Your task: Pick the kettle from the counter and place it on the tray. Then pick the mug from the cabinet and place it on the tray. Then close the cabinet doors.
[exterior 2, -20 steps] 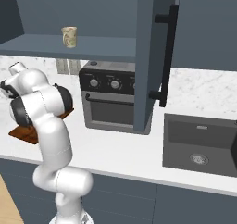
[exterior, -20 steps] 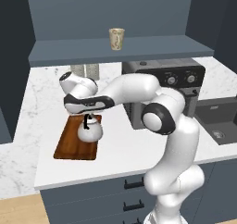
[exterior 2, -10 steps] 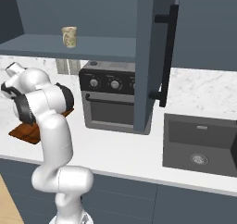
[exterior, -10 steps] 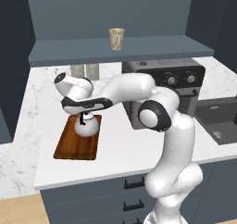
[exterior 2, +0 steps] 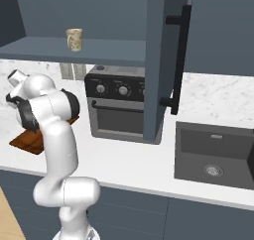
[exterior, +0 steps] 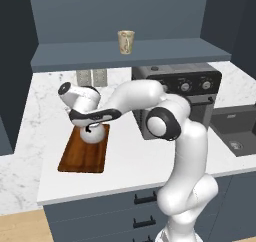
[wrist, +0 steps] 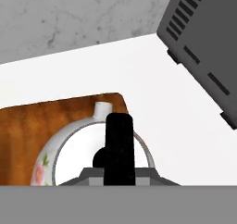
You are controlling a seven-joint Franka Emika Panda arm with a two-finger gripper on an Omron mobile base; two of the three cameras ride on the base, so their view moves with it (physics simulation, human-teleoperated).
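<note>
The silvery-white kettle (exterior: 96,134) with a reddish flower mark (wrist: 69,149) is at the far end of the reddish-brown tray (exterior: 80,158), low on or just above the wood; I cannot tell which. My gripper (exterior: 90,126) is shut on its black arched handle (wrist: 119,142) from above. The tray lies on the white marble counter (exterior: 135,158). The beige mug (exterior: 126,41) stands upright on the shelf of the open cabinet (exterior: 165,51). One cabinet door (exterior 2: 156,60) with a long black bar handle hangs open to the right.
A black toaster oven (exterior: 182,88) stands on the counter just right of the tray, close to my arm. A dark sink (exterior 2: 218,154) is set into the counter at the far right. A wall outlet (exterior: 92,77) sits behind the tray.
My hand has swung a little to the left and tilted, carrying the kettle with it over the tray's far end. The mug and door have not moved.
</note>
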